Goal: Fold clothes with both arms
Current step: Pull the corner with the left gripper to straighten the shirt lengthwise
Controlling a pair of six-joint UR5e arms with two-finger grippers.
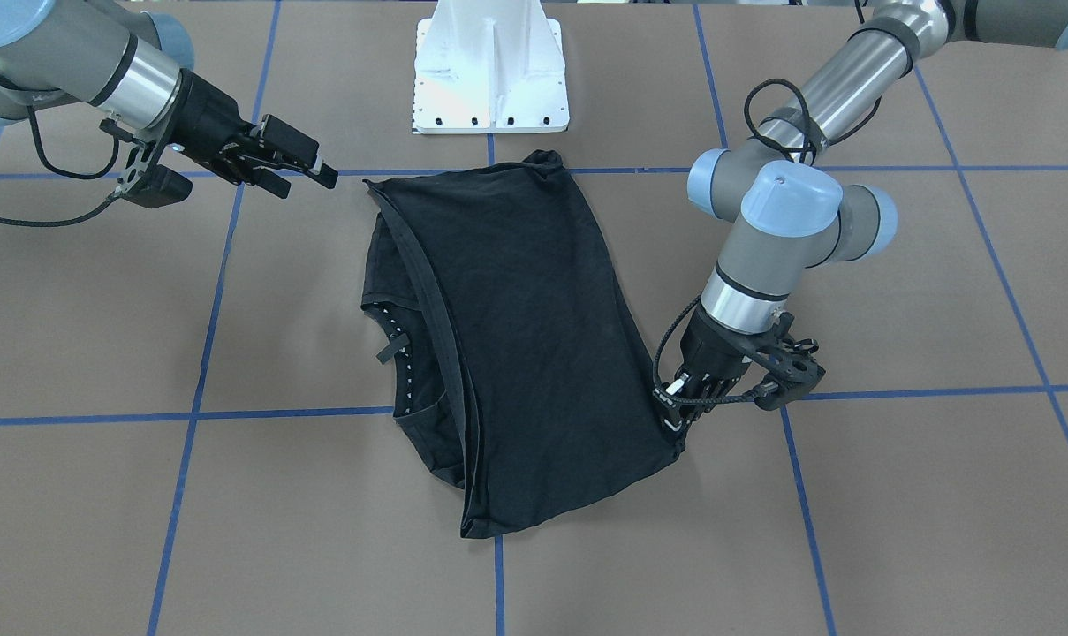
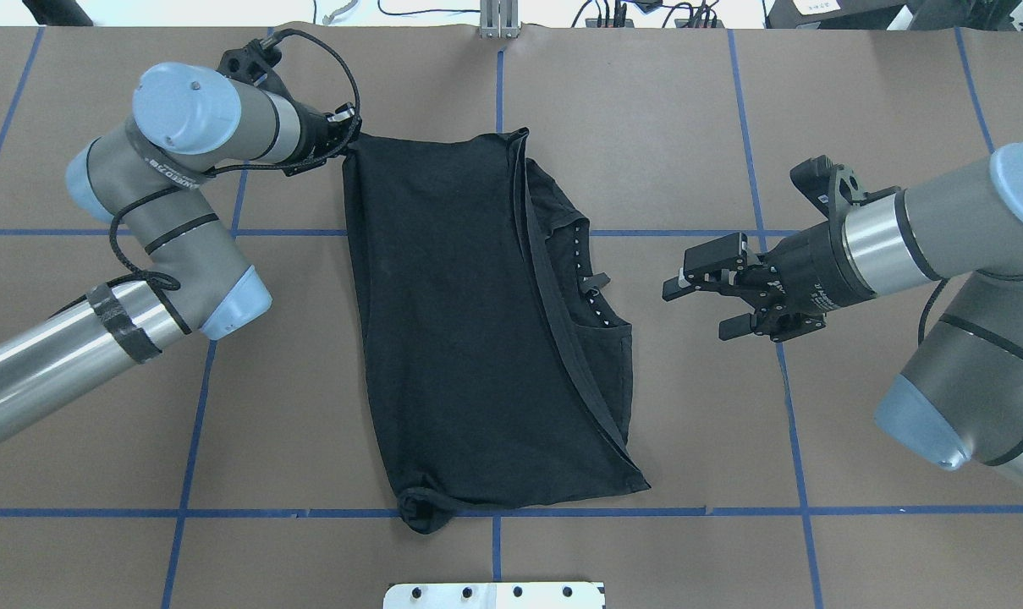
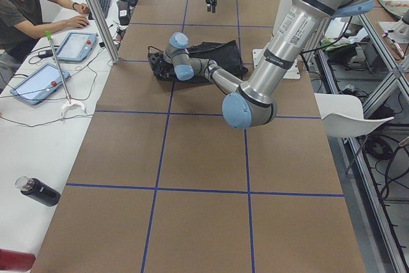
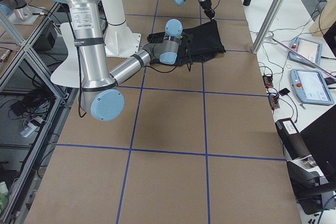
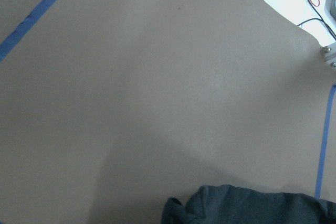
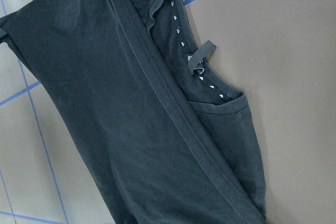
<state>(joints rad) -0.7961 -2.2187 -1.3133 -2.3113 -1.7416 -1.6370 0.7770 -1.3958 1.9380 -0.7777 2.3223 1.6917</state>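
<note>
T-shirt point(image 2: 460, 338), black and folded lengthwise, is laid flat at the middle of the desk point(image 2: 858, 101), with the collar point(image 2: 594, 306) exposed along one edge. One corner is grasped in the clenched jaws of the left gripper point(image 2: 342, 144). The right gripper point(image 2: 695, 309) is held near the collar, clear of the cloth, with its jaws released.
</note>
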